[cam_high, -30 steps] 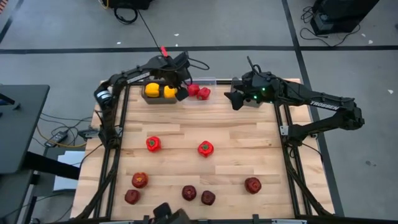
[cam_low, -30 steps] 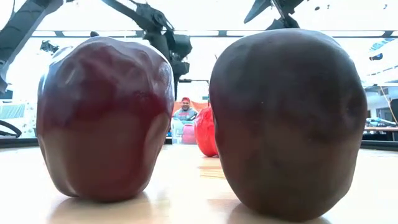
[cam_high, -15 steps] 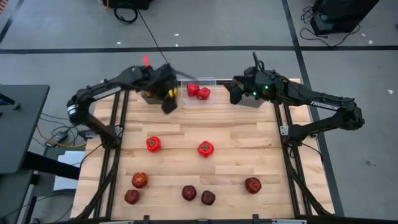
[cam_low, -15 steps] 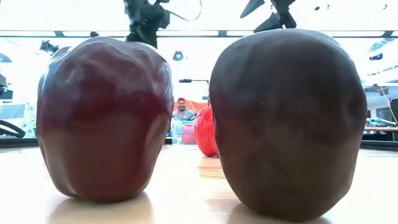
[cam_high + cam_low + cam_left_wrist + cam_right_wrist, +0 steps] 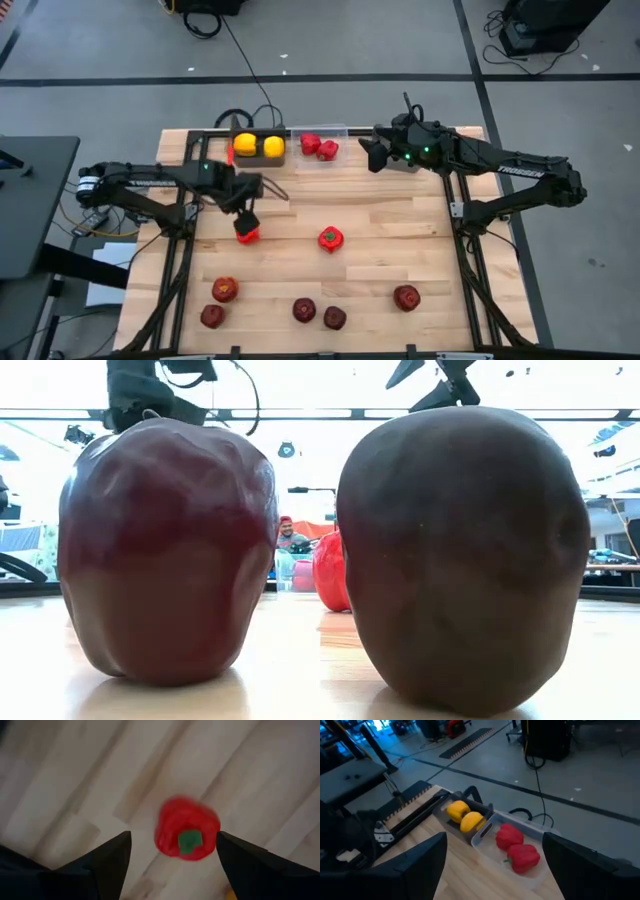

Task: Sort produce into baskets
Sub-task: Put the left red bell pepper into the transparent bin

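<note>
My left gripper (image 5: 245, 216) is open above a red pepper (image 5: 246, 234) that lies on the table left of centre. In the left wrist view the pepper (image 5: 187, 834) shows green stem up, below and between my fingers, untouched. My right gripper (image 5: 368, 156) is open and empty, hovering at the far edge to the right of the clear basket (image 5: 340, 130), which holds two red peppers (image 5: 516, 846). A dark basket (image 5: 258, 160) beside it holds two yellow peppers (image 5: 258, 146). A second dark basket is only partly visible; my right arm covers that corner.
Another red pepper (image 5: 330, 238) lies at the table's centre. Several dark red apples (image 5: 304, 310) lie along the near edge, two of them filling the low view (image 5: 165, 550). A person (image 5: 290, 538) shows far behind the table. A cable (image 5: 275, 190) lies near my left gripper.
My left gripper has swung from the yellow-pepper basket at the far edge toward the near and left side, and now stands over the left red pepper. The produce has stayed where it was.
</note>
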